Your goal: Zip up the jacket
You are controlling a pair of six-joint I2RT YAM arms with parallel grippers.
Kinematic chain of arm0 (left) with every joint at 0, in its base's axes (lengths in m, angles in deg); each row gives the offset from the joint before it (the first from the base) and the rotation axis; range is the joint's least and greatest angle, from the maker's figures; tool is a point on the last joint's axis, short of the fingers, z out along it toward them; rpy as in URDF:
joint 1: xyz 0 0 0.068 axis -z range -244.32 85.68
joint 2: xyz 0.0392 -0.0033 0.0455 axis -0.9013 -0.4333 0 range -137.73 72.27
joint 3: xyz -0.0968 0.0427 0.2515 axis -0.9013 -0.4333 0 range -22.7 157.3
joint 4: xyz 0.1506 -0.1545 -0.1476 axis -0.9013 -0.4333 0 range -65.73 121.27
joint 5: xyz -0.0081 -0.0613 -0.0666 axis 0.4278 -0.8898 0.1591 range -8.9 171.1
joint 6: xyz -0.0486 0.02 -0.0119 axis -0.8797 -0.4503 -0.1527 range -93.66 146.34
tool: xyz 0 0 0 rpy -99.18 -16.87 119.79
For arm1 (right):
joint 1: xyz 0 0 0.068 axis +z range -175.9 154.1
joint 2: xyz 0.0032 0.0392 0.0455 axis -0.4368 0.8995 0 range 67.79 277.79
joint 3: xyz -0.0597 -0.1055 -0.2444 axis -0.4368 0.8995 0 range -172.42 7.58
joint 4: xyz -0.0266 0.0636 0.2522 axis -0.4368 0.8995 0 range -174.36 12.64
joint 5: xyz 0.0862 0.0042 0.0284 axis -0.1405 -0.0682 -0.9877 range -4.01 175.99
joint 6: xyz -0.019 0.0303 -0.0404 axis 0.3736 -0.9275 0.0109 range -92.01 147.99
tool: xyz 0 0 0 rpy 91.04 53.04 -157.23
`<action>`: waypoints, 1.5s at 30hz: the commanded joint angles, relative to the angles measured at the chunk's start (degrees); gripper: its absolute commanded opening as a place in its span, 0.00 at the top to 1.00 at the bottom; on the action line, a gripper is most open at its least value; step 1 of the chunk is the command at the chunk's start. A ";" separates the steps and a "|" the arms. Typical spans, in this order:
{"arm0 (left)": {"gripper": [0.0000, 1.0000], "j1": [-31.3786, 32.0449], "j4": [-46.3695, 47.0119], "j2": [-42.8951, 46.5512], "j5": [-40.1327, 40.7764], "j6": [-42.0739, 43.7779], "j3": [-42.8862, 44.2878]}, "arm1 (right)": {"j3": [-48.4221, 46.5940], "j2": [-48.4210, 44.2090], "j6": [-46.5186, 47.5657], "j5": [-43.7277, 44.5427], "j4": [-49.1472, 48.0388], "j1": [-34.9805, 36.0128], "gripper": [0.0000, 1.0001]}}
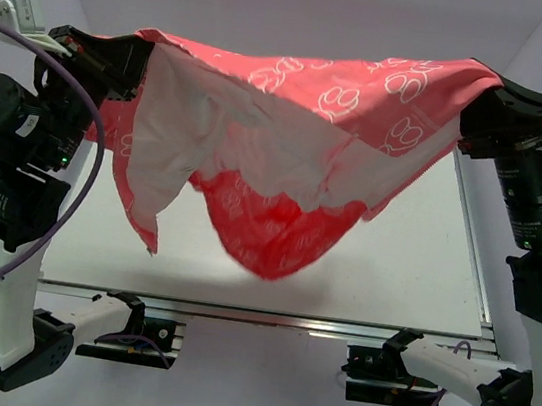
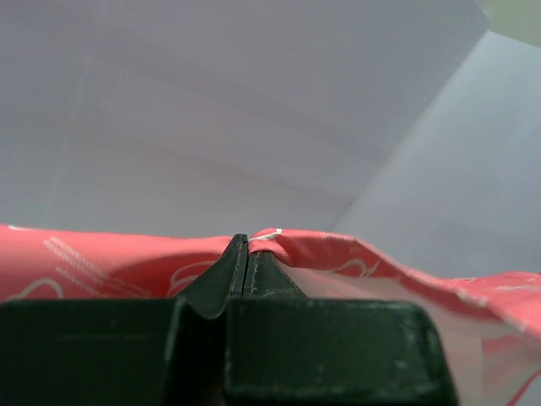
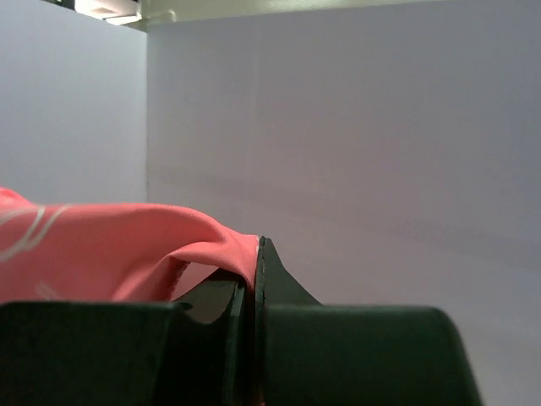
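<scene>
White table (image 1: 425, 255) below, left gripper (image 2: 244, 250) and right gripper (image 3: 256, 254) pinch the unzipped jacket (image 1: 367, 95) aloft; laying it flat seems next.

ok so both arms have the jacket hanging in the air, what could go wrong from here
1. The left end effector and right end effector each pinch only a thin edge of the jacket at their tips; the fabric could slip out and drop onto the table.
2. The jacket sags twisted, white lining showing and no zipper in view, so it may land crumpled with the front edges hard to find.
</scene>
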 commanded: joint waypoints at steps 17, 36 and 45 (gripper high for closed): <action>0.02 0.15 -15.21 -47.68 6.88 -4.86 5.26 | -3.04 49.00 -26.10 10.44 27.72 -9.78 0.19; 0.02 18.15 -3.90 -21.06 -2.79 -13.97 -50.23 | -8.05 63.92 -10.97 2.15 21.13 -11.80 0.11; 0.02 18.52 -4.23 -27.90 5.81 -18.64 -56.32 | 0.44 67.30 -16.33 0.83 19.74 -15.58 0.11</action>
